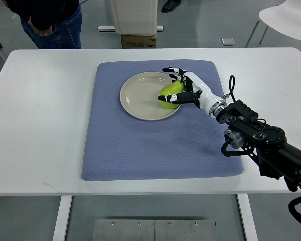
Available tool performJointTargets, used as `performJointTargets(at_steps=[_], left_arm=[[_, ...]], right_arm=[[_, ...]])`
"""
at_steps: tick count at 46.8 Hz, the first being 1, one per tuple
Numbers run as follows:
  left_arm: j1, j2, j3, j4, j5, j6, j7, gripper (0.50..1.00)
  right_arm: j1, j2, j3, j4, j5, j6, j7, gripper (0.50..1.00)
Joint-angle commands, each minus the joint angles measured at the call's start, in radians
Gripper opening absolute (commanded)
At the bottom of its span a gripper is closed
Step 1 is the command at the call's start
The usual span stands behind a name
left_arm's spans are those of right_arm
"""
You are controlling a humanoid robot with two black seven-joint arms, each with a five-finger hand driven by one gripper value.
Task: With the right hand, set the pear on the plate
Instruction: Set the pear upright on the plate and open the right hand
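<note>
Your right hand has the pear over the plate at its three o'clock rim, fingers opened around it; release is done

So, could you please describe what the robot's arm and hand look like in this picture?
Only the right arm shows. The right hand has a white shell with black joints and black fingertips. A silver ring forms the wrist. Behind it, the forearm is built of bulky black housings with round silver motor caps, and a thin black cable loops up near the wrist.
</note>
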Motion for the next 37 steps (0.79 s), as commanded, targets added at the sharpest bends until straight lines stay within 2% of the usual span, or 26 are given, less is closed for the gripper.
performJointTargets(at_steps=[1, 37], left_arm=[[0.000, 0.000, 0.000, 0.000, 0.000, -0.001, 0.000, 1.000], [0.000, 0.000, 0.000, 0.000, 0.000, -0.001, 0.000, 1.000]], right_arm=[[0.000, 0.000, 0.000, -0.001, 0.000, 0.000, 0.000, 0.987], [0.029, 0.000, 0.003, -0.009, 0.000, 0.015, -0.020, 1.000]])
